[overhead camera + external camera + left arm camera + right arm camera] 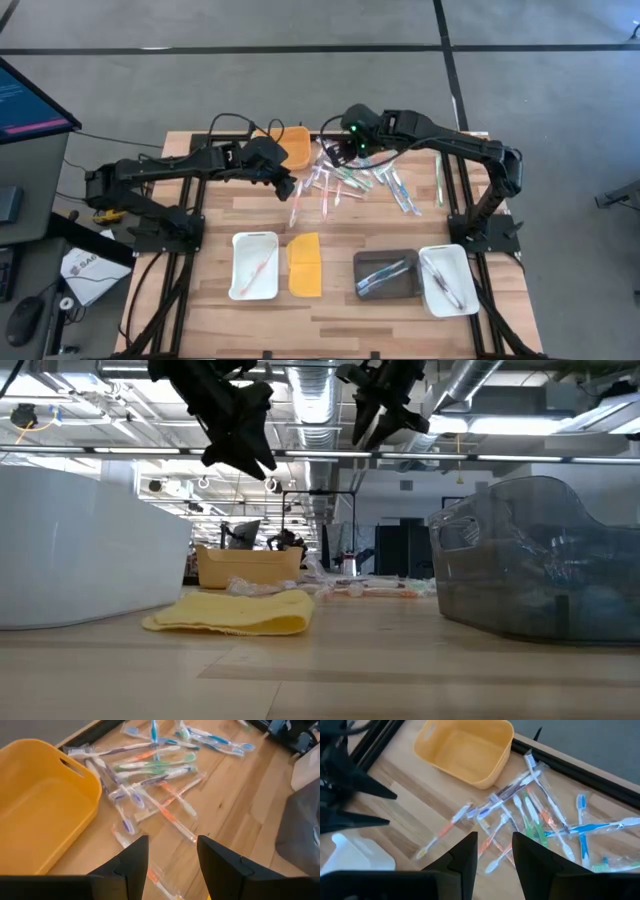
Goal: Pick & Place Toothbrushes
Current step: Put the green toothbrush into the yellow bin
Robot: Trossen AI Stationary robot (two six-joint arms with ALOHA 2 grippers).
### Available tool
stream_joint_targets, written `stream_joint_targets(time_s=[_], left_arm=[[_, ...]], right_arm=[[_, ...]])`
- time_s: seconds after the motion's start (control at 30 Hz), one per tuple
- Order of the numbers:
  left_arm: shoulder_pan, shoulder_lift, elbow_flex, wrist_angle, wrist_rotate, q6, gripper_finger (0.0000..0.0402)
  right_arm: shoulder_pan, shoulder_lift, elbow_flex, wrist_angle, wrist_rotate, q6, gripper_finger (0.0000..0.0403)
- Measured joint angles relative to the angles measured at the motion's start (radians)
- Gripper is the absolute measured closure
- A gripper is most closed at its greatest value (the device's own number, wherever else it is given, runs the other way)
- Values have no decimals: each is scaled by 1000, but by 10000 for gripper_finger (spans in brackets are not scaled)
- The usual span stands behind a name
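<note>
You're at the picking step: both claws hover open and empty over the toothbrushes [345, 183] piled near the tabletop's far edge. Lower the right claw [493, 851] onto one; the left claw [172, 855] waits alongside.

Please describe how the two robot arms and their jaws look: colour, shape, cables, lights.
Both arms are black, built of slim jointed segments on black frame bases. The left arm carries a looping black cable near its wrist. The right arm shows a small green light by its wrist. The left gripper and the right gripper each have two flat, matte black jaws, wedge-shaped.
</note>
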Motion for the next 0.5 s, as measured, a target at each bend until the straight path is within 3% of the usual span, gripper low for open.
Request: stream_joint_targets(time_s=[0.27, 0.5], left_arm=[[-9, 0, -44, -5, 0, -51, 239], [-10, 0, -47, -6, 17, -51, 239]], right_arm=[[-136, 4, 0, -23, -106, 52, 285], [-251, 10, 0, -157, -115, -22, 285]])
